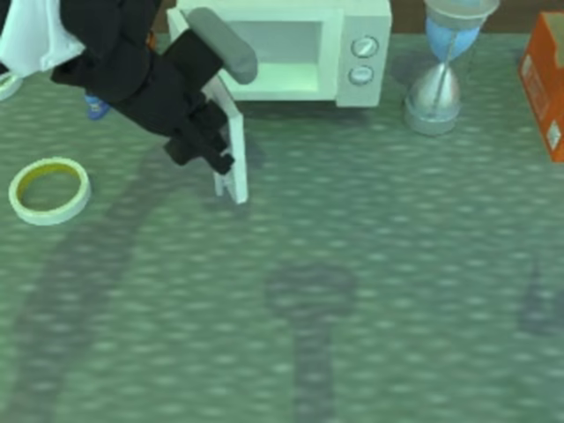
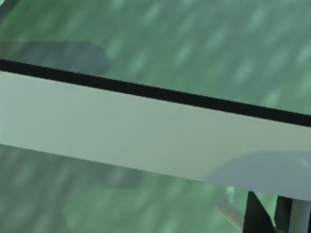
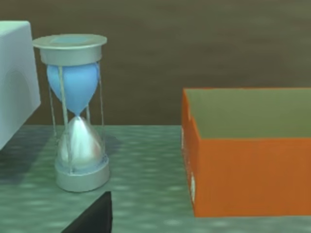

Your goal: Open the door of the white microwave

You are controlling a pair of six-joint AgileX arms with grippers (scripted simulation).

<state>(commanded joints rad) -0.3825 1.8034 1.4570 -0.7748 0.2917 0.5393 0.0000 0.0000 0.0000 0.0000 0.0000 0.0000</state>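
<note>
The white microwave (image 1: 357, 18) stands at the table's back middle, its two grey knobs (image 1: 363, 47) on the right and its bare cavity (image 1: 273, 53) showing. Its door (image 1: 236, 176) is swung out toward the table's front, seen edge-on. My left gripper (image 1: 211, 154) presses against the door's left face near its outer end, black fingers close together and shut. In the left wrist view the door's (image 2: 146, 131) white edge fills the frame, with my left gripper (image 2: 269, 218) at the corner. My right gripper (image 3: 92, 218) shows only as a black tip, out of the top view.
A blue hourglass (image 1: 441, 75) stands right of the microwave, an orange box (image 1: 546, 79) at the far right edge. A white-and-yellow tape ring (image 1: 49, 189) lies at the left. A small blue object (image 1: 95, 106) peeks out under my left arm.
</note>
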